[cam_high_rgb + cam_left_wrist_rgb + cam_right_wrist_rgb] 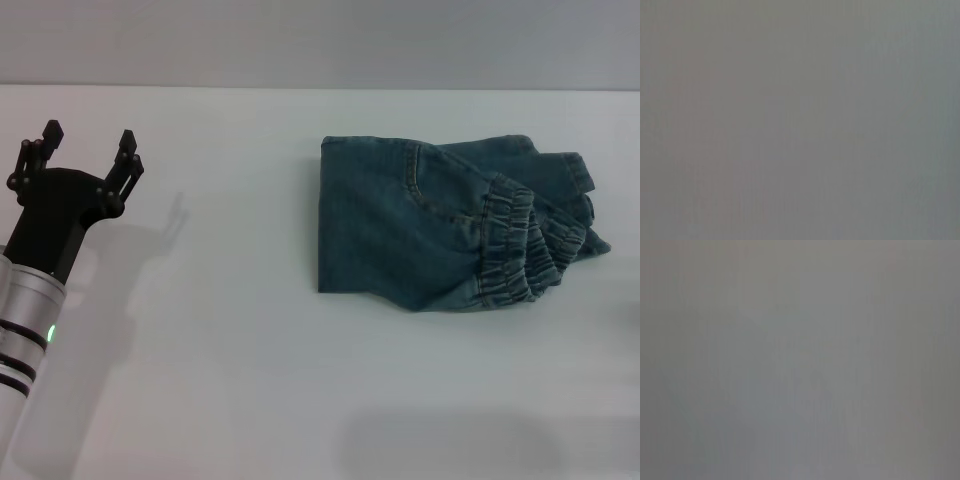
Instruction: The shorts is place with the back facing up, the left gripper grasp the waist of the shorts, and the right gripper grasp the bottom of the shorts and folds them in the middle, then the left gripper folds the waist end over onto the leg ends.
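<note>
The blue denim shorts [440, 225] lie folded into a compact bundle on the white table [230, 330], right of centre in the head view. Their elastic waistband [515, 245] is turned over on top toward the right side, above the leg ends. My left gripper [88, 150] hovers at the far left, well away from the shorts, its black fingers open and holding nothing. The right gripper is out of view. Both wrist views show only a blank grey surface.
The table's far edge [320, 88] meets a grey wall at the back. A soft shadow [450, 440] falls on the tabletop near the front right.
</note>
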{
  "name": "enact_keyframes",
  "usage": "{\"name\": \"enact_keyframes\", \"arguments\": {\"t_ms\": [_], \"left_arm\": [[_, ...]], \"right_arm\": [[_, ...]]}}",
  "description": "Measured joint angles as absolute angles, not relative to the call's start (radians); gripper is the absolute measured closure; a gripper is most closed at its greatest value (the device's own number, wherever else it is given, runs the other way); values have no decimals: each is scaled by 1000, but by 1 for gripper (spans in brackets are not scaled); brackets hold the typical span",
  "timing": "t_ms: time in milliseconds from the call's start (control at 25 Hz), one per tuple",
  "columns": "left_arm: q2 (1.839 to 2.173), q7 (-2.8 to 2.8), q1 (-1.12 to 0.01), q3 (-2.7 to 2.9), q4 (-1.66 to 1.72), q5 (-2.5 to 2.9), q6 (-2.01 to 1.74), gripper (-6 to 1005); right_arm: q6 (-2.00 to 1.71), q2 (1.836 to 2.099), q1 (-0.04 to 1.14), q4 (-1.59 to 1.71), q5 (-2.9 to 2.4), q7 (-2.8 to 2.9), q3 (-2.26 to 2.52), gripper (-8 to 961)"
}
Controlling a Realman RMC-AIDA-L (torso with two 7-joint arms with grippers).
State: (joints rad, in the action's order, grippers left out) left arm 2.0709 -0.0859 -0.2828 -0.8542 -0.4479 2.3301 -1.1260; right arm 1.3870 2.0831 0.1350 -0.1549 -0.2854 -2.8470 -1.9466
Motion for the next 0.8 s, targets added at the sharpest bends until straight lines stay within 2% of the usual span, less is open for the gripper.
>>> {"name": "enact_keyframes", "arguments": {"t_ms": [800], "left_arm": [[2071, -84, -268, -851, -452, 2330, -1134, 165]], "right_arm": [[1401, 2083, 130, -152, -285, -2847, -1944, 393]]}}
